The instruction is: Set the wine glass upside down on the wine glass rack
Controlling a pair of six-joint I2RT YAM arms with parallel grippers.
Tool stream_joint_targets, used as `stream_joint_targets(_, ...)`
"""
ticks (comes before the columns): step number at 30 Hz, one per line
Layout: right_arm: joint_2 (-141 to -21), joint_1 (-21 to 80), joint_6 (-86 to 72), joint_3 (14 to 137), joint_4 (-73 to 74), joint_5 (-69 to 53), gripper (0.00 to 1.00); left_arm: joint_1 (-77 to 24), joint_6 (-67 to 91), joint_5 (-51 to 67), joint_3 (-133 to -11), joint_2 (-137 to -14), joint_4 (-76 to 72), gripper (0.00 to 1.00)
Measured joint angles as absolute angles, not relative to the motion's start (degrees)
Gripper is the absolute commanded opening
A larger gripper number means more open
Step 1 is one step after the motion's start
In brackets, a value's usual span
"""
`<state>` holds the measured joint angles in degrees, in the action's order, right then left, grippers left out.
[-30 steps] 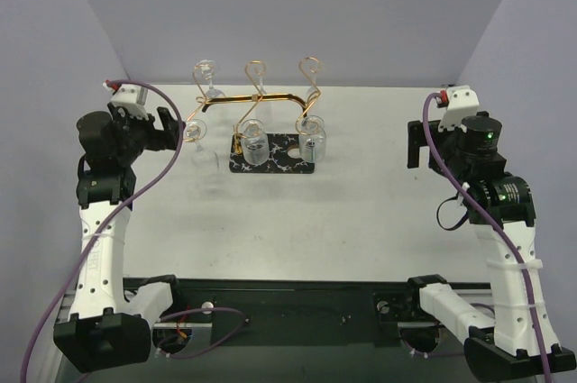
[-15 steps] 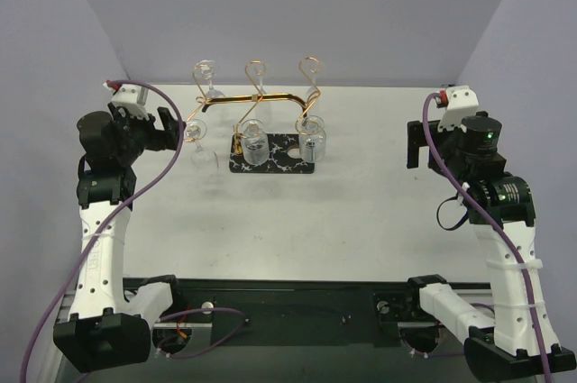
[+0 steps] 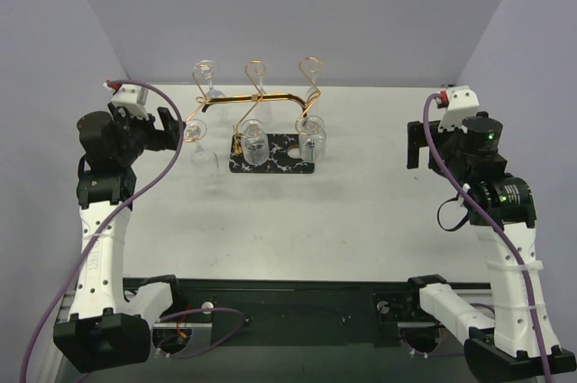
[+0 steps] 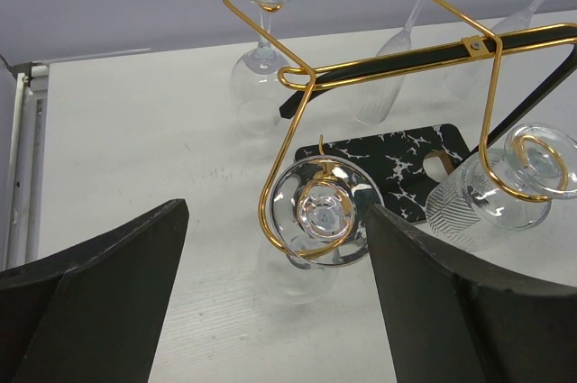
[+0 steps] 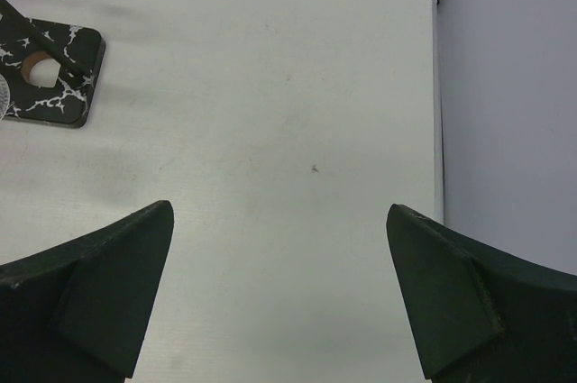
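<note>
The wine glass (image 4: 323, 214) hangs upside down in the near left loop of the copper-gold wine glass rack (image 4: 406, 57), its foot resting in the wire curl and its bowl below. My left gripper (image 4: 275, 214) is open just in front of it, and neither finger touches the glass. From above, the glass (image 3: 196, 141) hangs at the rack's (image 3: 257, 97) left end, right beside my left gripper (image 3: 174, 131). My right gripper (image 3: 414, 144) is open over bare table far to the right, and it holds nothing (image 5: 279, 212).
Other glasses hang upside down on the rack: one at the back left (image 4: 261, 4), one at the right (image 4: 523, 180), and more behind the bar. The black veined base (image 4: 397, 162) lies under them, and its corner (image 5: 54, 86) appears in the right wrist view. Walls enclose the table.
</note>
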<state>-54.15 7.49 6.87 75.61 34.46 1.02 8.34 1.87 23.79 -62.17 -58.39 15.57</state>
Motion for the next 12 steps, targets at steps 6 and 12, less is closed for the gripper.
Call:
stream_joint_targets(6, -53.6, 7.5, 6.9, 75.6, 34.5, 1.0, 1.0, 8.3, 1.9, 23.4, -62.2, -58.4, 15.6, 0.91)
stream_joint_targets(12, -53.6, 7.5, 6.9, 75.6, 34.5, 1.0, 1.0, 8.3, 1.9, 23.2, -62.2, -58.3, 15.6, 0.91)
